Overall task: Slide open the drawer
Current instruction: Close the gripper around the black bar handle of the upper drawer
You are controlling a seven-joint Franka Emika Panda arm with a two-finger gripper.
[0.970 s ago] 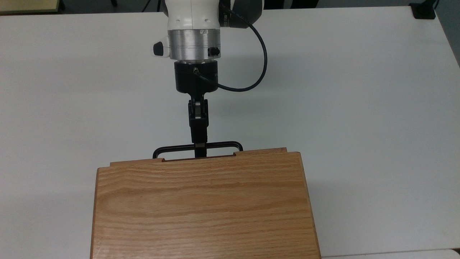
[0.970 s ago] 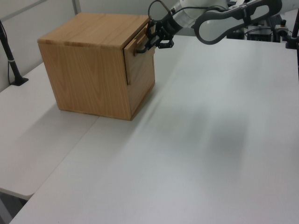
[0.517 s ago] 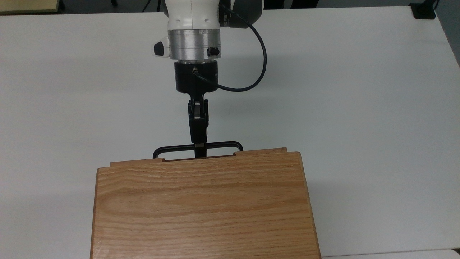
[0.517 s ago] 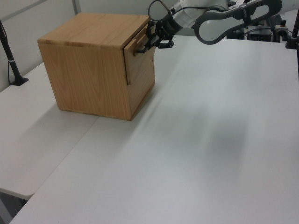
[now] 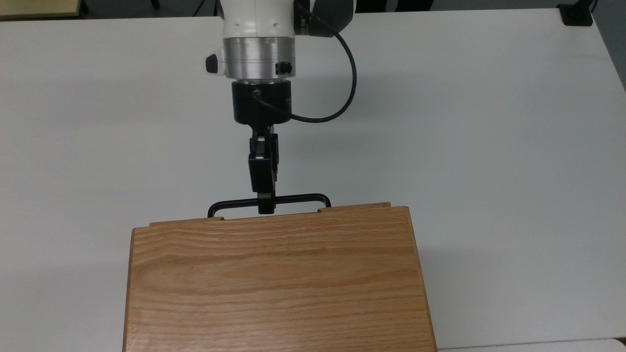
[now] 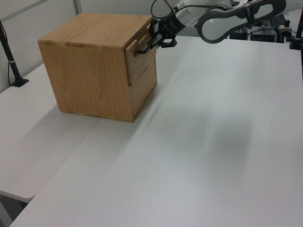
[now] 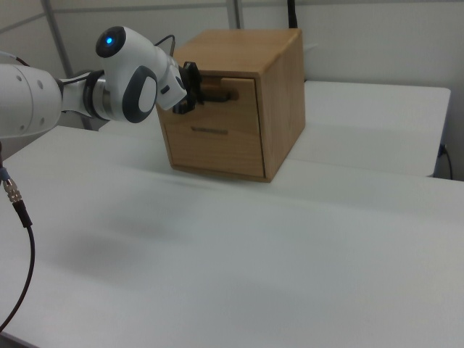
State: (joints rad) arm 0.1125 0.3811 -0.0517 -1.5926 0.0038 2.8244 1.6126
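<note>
The drawer (image 5: 354, 206) is the upper one in a light oak cabinet (image 5: 274, 283); its front panel (image 6: 140, 60) (image 7: 243, 105) stands slightly proud of the cabinet face. A thin black bar handle (image 5: 298, 197) (image 7: 220, 95) runs across the panel. My gripper (image 5: 264, 204) (image 6: 152, 41) (image 7: 193, 88) reaches in from the table side, with one finger above the bar and one below, slightly open around the handle a little to the top view's left of its middle. The lower finger is hidden in the top view.
The cabinet stands on a wide white table (image 5: 489, 146) with open surface all around. A lower drawer (image 7: 212, 148) sits under the first. A black cable (image 5: 349, 73) loops off the wrist. A black post (image 6: 10, 61) stands at the left view's left edge.
The wrist has shifted toward the top view's upper left and the fingers have slid slightly left along the handle. The drawer's front edge stays where it was.
</note>
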